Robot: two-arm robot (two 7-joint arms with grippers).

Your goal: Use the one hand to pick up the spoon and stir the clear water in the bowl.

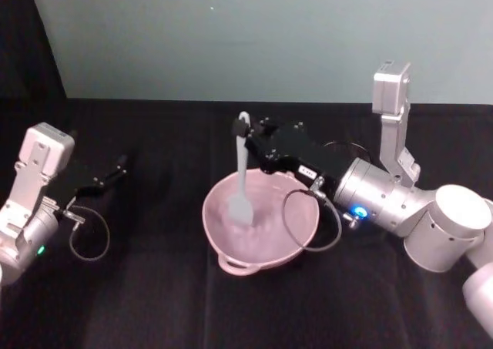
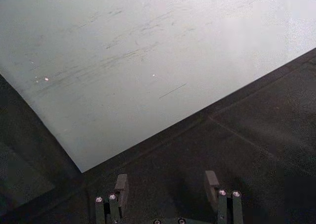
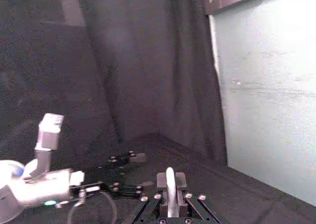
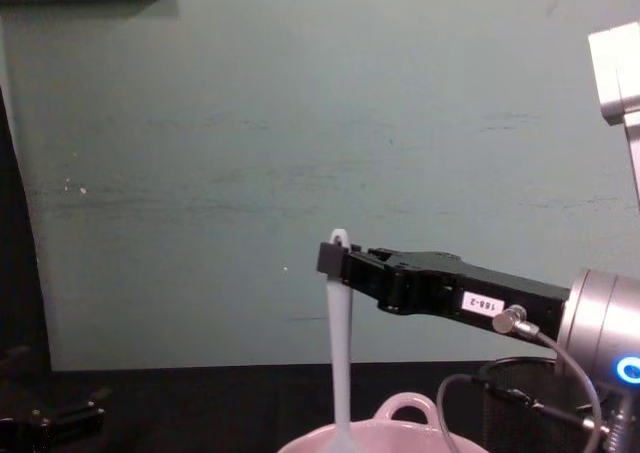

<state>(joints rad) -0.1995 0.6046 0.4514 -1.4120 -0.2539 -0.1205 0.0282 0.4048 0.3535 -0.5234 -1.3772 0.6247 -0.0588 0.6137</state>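
The pale pink bowl (image 1: 209,224) sits mid-table, its looped handle (image 1: 235,266) toward me. The white spoon (image 1: 242,172) stands nearly upright with its flat head down inside the bowl. My right gripper (image 1: 248,132), black with a white label, reaches in from the right and is shut on the top of the spoon's handle. From the chest, the spoon (image 4: 341,353) hangs from that gripper (image 4: 335,261) into the bowl (image 4: 400,435). The right wrist view has the spoon handle (image 3: 170,184) pinched between the fingers. My left gripper (image 1: 115,168) rests open at the far left.
A black wire-mesh cup (image 4: 520,403) stands behind the bowl on the right, under the right arm. A black cloth covers the table (image 1: 154,303), and a pale green wall (image 4: 250,173) rises behind it. The left gripper (image 2: 167,187) faces the wall with nothing between its fingers.
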